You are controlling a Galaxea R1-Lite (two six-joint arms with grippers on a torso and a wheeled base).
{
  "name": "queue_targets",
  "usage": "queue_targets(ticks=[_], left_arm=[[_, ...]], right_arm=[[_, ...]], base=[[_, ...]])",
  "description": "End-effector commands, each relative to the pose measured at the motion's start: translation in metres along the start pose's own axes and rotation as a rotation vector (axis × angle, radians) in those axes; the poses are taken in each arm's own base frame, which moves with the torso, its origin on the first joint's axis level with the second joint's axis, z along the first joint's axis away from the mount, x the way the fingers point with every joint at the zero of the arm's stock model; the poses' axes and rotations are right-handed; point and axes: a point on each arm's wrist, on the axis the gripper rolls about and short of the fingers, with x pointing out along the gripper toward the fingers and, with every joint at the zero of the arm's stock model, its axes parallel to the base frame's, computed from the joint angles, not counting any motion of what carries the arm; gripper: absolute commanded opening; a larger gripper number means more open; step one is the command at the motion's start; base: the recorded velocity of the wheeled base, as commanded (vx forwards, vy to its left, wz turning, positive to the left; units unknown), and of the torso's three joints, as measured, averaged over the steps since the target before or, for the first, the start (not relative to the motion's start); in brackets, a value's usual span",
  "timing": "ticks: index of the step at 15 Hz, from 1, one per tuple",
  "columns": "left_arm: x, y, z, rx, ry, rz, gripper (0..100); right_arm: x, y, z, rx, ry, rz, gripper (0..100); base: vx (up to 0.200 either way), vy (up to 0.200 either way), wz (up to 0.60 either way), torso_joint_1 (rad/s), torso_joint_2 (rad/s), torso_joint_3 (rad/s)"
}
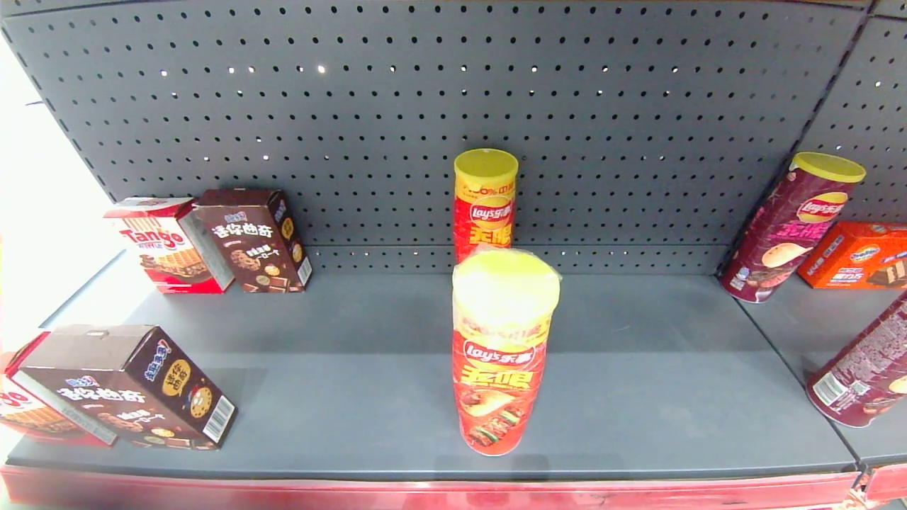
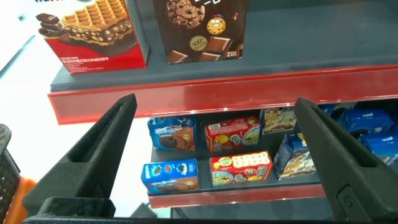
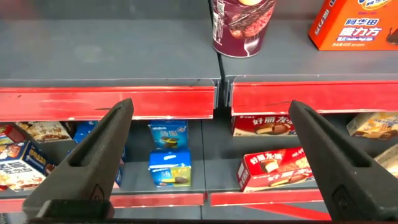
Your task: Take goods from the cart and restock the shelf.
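Two red chip cans with yellow lids stand on the grey shelf (image 1: 354, 368): one near the front middle (image 1: 502, 354), one at the back (image 1: 485, 202). My left gripper (image 2: 216, 106) is open with nothing between its fingers, in front of the shelf's red front edge (image 2: 249, 93), below a wafer box (image 2: 93, 31) and a brown cookie box (image 2: 202, 28). My right gripper (image 3: 211, 107) is open and holds nothing, level with the red edge (image 3: 112, 99), near a purple chip can (image 3: 242, 25) and an orange box (image 3: 357, 25).
Left on the shelf stand a wafer box (image 1: 166, 244) and brown cookie boxes (image 1: 255, 237) (image 1: 134, 386). Right are purple cans (image 1: 793, 227) (image 1: 861, 375) and an orange box (image 1: 854, 255). A lower shelf holds blue (image 2: 171, 134) and red boxes (image 3: 273, 168).
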Motion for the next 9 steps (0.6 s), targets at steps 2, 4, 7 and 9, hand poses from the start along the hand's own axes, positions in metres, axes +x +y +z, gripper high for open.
queue_targets(ticks=[2, 4, 7, 9], left_arm=[[0.0000, -0.0001, 0.0000, -0.001, 0.000, -0.003, 100], [0.0000, 0.0000, 0.0000, -0.025, 0.000, -0.002, 100], [0.0000, 0.0000, 0.0002, -0.025, -0.002, -0.002, 100], [0.0000, 0.0000, 0.0002, -0.027, -0.002, -0.002, 100]], right_arm=[[0.0001, 0.0000, 0.0000, 0.000, 0.002, -0.001, 100], [0.0001, 0.0000, 0.0000, 0.000, 0.002, 0.001, 100], [0.0002, 0.0000, -0.0004, 0.000, 0.003, 0.001, 100], [0.0001, 0.0000, 0.0000, 0.000, 0.002, 0.001, 100]], base=[[-0.100, 0.000, 0.00, 0.001, 0.00, 0.001], [0.000, 0.000, 0.00, 0.000, 0.00, 0.000], [0.000, 0.000, 0.00, 0.000, 0.00, 0.000], [0.000, 0.000, 0.00, 0.000, 0.00, 0.000]])
